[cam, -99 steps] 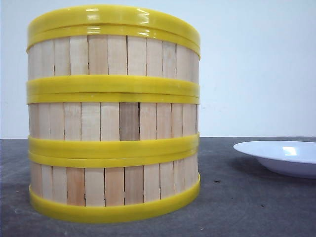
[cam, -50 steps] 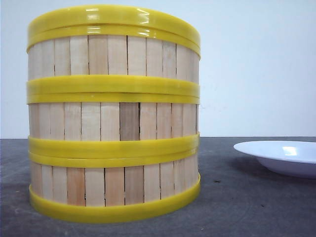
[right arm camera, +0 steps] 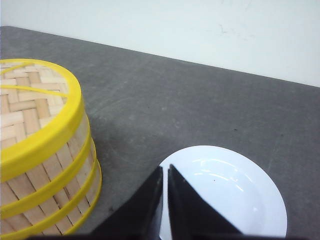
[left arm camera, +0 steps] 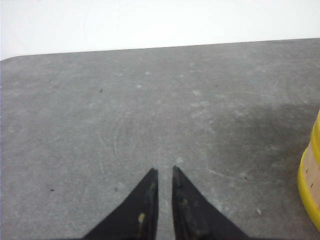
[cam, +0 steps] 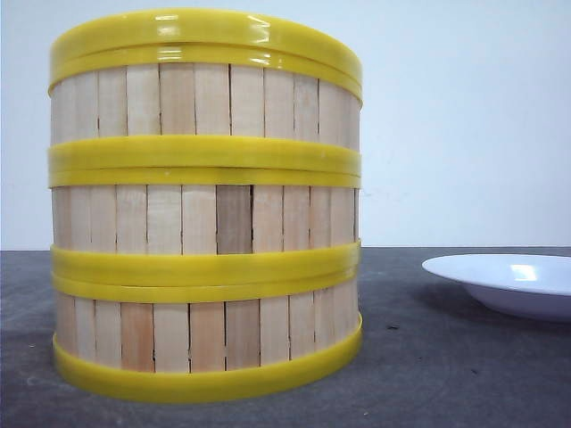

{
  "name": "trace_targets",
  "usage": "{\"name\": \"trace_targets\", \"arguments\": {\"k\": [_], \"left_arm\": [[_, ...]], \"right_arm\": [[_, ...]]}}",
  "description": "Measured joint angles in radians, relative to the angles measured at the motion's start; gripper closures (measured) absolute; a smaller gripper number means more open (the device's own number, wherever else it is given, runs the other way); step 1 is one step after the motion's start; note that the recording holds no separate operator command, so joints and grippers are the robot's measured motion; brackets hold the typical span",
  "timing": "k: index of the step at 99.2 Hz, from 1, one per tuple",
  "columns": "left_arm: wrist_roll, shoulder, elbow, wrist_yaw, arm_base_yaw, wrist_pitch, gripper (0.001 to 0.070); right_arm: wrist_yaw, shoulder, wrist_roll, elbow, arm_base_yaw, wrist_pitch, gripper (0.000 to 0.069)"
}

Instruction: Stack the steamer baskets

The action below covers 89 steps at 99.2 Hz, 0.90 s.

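Three steamer baskets stand stacked in one straight column on the grey table: the bottom one [cam: 205, 337], the middle one [cam: 205, 218] and the top one [cam: 205, 100]. In the right wrist view the stack [right arm camera: 47, 165] shows a woven bamboo surface inside its top yellow rim. My right gripper [right arm camera: 165, 168] is shut and empty, hanging over the near edge of the white plate, apart from the stack. My left gripper [left arm camera: 165, 170] is shut and empty over bare table, with the bottom basket's edge [left arm camera: 312, 175] off to one side. Neither gripper shows in the front view.
A white plate [cam: 508, 281] lies on the table right of the stack, also seen under my right gripper as the plate [right arm camera: 235, 192]. The grey table [cam: 446, 374] ends at a white wall behind.
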Motion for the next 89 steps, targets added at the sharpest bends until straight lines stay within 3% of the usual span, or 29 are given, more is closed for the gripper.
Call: {"name": "trace_targets", "arguments": {"k": [23,43,77,89], "left_arm": [[0.000,0.000,0.000,0.000,0.000,0.000,0.0687],[0.000,0.000,0.000,0.000,0.000,0.000,0.0687],[0.000,0.000,0.000,0.000,0.000,0.000,0.0687],[0.000,0.000,0.000,0.000,0.000,0.000,0.0687]], "right_arm": [[0.000,0.000,-0.027,0.000,-0.031,0.000,0.0681],[-0.015,0.000,-0.059,0.000,-0.213,0.004,0.0681],[-0.313,-0.006,-0.151,0.000,-0.647,0.010,0.0681],[-0.381,-0.040,-0.195,-0.019,-0.755,0.076,0.0681]]}}
